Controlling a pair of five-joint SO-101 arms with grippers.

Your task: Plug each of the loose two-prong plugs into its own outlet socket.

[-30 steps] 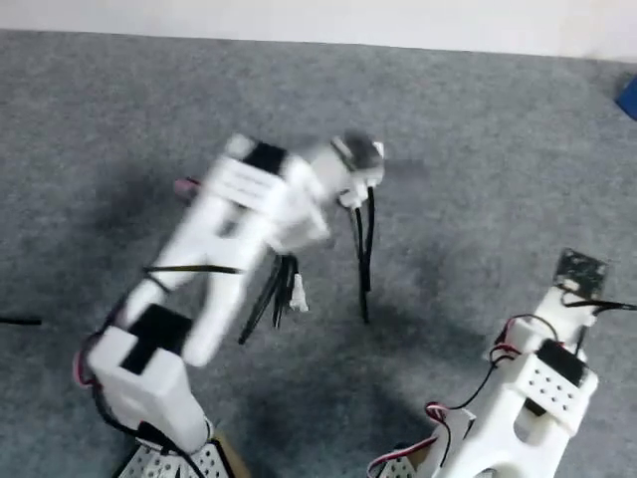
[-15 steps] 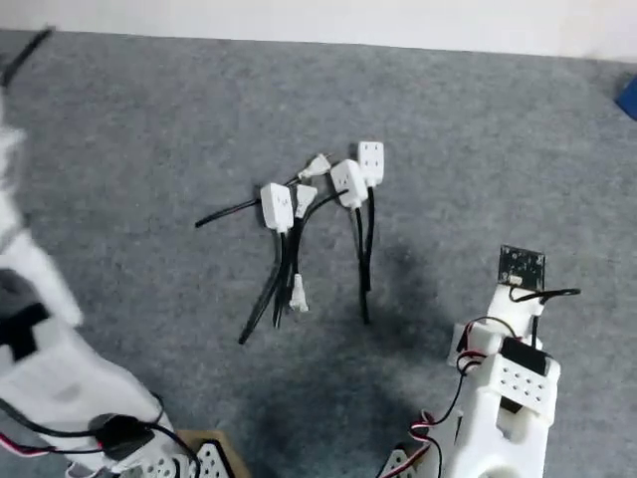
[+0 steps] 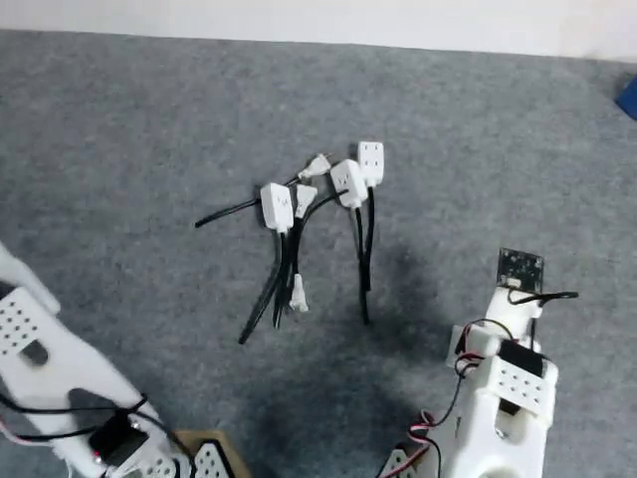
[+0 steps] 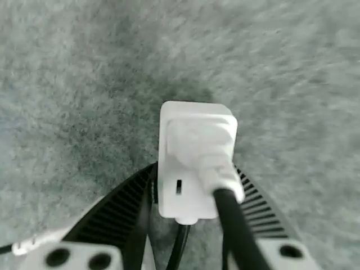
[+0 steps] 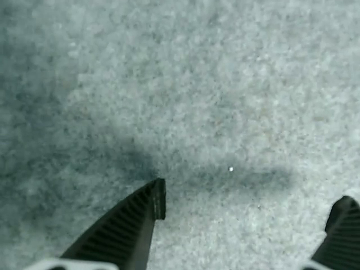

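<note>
Grey carpet [image 3: 478, 129] is seen in the high view, with a tangle of black cords [image 3: 284, 269] at its centre. One white socket block [image 3: 370, 159] is laid at 12 o'clock of the tangle, and another socket block [image 3: 277, 206] at 10 o'clock. A loose plug [image 3: 298, 295] is seen at 6 o'clock. White arms are placed at 7 and 5 o'clock of the frame.

In the left wrist view, a plugged socket block [image 4: 194, 140] with a white plug [image 4: 205, 152] seated in it is flanked by the left gripper [image 4: 197, 169]; its grip cannot be told.

In the right wrist view, the right gripper [image 5: 251, 202] is held spread wide over the carpet.
</note>
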